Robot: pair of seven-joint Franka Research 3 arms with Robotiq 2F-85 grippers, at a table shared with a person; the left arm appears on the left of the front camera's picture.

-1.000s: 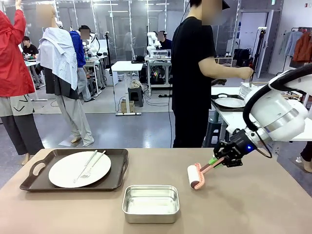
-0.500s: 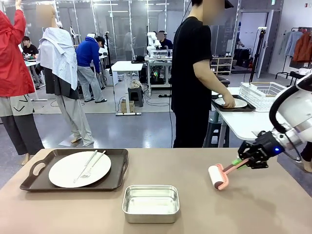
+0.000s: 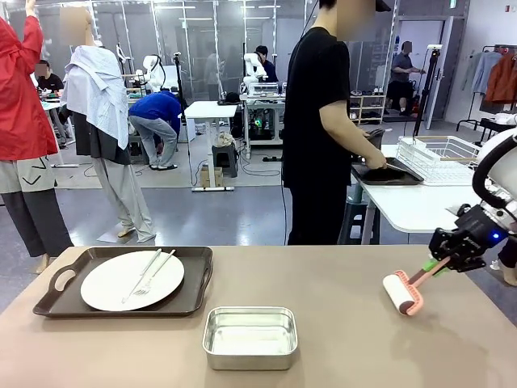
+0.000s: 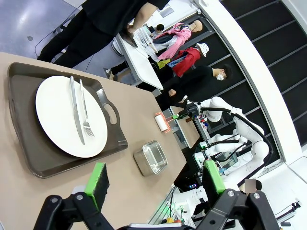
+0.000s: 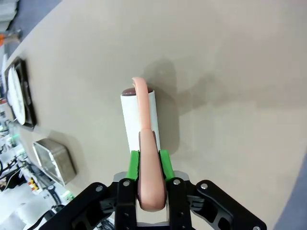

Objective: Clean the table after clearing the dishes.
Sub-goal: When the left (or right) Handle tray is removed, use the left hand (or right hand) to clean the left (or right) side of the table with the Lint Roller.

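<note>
Tabletop (image 3: 339,275), right edge: your R gripper (image 3: 443,262) clenched the lint roller (image 3: 401,293) by its handle, drum on surface. Dishes (image 3: 113,283) w/ tray (image 3: 196,281) sat at far-left corner, so remaining span lay to roller's left.

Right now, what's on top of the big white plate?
A silver fork and a silver knife lie side by side on the round white plate. The plate hides the middle of the dark brown handled tray beneath it.
</note>
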